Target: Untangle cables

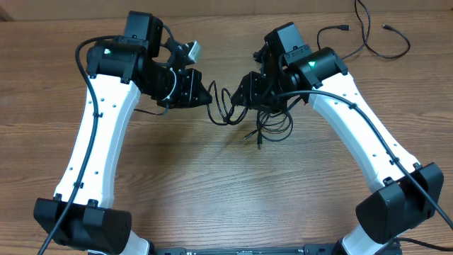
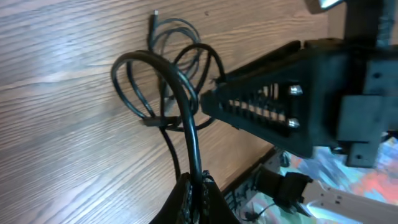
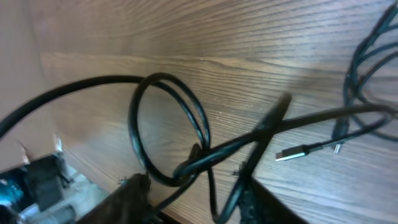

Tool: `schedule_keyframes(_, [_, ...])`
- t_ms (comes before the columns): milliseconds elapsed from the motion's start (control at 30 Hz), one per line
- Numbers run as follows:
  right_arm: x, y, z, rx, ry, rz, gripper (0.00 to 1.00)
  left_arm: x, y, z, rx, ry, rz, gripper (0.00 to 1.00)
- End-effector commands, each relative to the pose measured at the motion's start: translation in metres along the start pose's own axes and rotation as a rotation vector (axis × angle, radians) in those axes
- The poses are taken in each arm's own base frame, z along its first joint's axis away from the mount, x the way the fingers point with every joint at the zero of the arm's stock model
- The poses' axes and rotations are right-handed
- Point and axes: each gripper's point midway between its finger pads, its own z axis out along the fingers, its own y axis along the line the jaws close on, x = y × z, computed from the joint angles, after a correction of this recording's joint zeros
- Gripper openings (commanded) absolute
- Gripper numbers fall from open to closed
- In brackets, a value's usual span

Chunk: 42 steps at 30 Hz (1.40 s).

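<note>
As L-grip (image 2: 196, 186) clamps cables (image 2: 191, 124), R-grip (image 3: 189, 196) gapes

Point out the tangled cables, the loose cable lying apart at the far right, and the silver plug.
tangled cables (image 2: 189, 124): left wrist view, upright strand below the loops.
loose cable (image 1: 367, 41): overhead view, on its bend.
silver plug (image 3: 291, 153): right wrist view, its metal shell.

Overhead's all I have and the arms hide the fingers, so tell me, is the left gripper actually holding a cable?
Observer: Yes, the left gripper is shut on a cable.
Operator: And the right one?
Observer: The right gripper has its jaws apart, with a loop between them.
Operator: Any plug free?
Observer: A silver plug is free, with nothing gripping it.
</note>
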Motion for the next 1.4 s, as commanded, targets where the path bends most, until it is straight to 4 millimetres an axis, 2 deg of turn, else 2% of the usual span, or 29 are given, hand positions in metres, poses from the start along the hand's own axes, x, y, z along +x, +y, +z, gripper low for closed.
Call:
schedule_keyframes(0, [-0.005,-0.018,-0.001,0.096,-0.035,0.026,0.38,0.003,-0.015,-0.001,0.052,0.001,0.049,0.04])
schedule_keyframes(100, [-0.004,-0.025,-0.002,0.136,-0.042,0.048,0.33,0.002,-0.015,0.000,0.053,-0.001,0.049,0.04])
schedule_keyframes(400, [0.000,-0.030,0.001,0.154,-0.021,0.080,0.29,0.002,-0.020,-0.001,0.084,0.002,0.025,0.04])
schedule_keyframes(633, [0.008,-0.026,0.009,0.164,0.011,0.066,0.28,-0.003,-0.023,-0.001,0.098,-0.018,0.026,0.04])
schedule_keyframes(667, [0.010,-0.025,0.011,0.164,0.014,0.060,0.25,-0.004,-0.023,-0.001,0.098,-0.021,0.028,0.04])
schedule_keyframes(700, [0.011,-0.023,0.012,0.166,0.016,0.054,0.14,-0.005,-0.023,-0.001,0.098,-0.024,0.031,0.04])
schedule_keyframes(767, [0.010,-0.026,0.012,0.193,0.002,0.047,0.05,-0.005,-0.021,-0.001,0.083,-0.028,0.031,0.04])
schedule_keyframes(833, [0.005,-0.035,0.010,0.250,-0.034,0.066,0.04,-0.005,-0.010,0.000,0.025,-0.029,0.005,0.04])
schedule_keyframes(967, [-0.002,-0.062,0.001,0.399,-0.113,0.143,0.04,0.002,0.039,-0.006,-0.259,-0.038,-0.186,0.04])
schedule_keyframes(1067, [-0.008,-0.086,-0.013,0.543,-0.188,0.191,0.04,0.010,0.070,-0.018,-0.450,-0.050,-0.261,0.04])
schedule_keyframes(1200, [-0.011,-0.112,-0.034,0.707,-0.288,0.270,0.04,0.015,0.097,-0.034,-0.630,-0.085,-0.349,0.04])
schedule_keyframes(1367, [-0.014,-0.123,-0.045,0.776,-0.353,0.315,0.04,0.024,0.128,-0.064,-0.876,-0.155,-0.464,0.04])
